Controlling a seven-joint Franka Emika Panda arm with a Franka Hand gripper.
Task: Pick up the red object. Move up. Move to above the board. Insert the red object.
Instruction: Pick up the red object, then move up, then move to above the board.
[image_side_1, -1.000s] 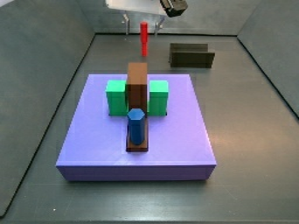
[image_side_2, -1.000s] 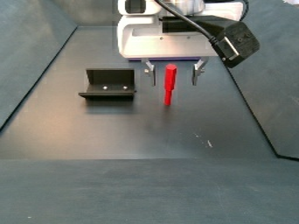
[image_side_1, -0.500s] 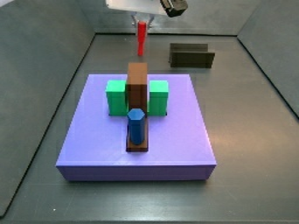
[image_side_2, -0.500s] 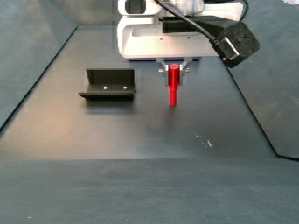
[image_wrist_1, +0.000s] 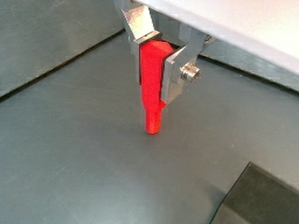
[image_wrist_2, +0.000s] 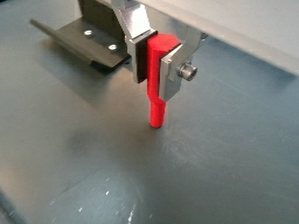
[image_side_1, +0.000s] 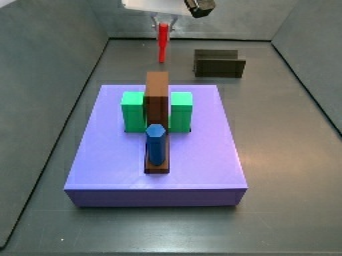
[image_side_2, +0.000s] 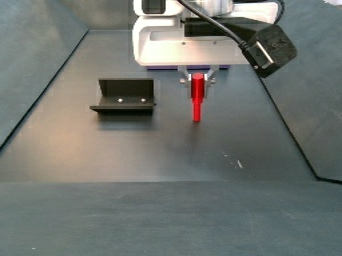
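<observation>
I have the gripper (image_side_2: 198, 72) pinching the red object (image_side_2: 198, 97) by its top, standing on the floor behind the board (image_side_1: 158, 95). I judge the lift not yet under way; next I must carry it above the board

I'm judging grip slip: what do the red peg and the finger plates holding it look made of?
The red object, held upright in the hand on the floor, looks like smooth matte plastic: uniform bright red, with no grain or glare. The fingers look like brushed metal: flat, silvery, with a screw head, though pads aren't clearly visible.
</observation>
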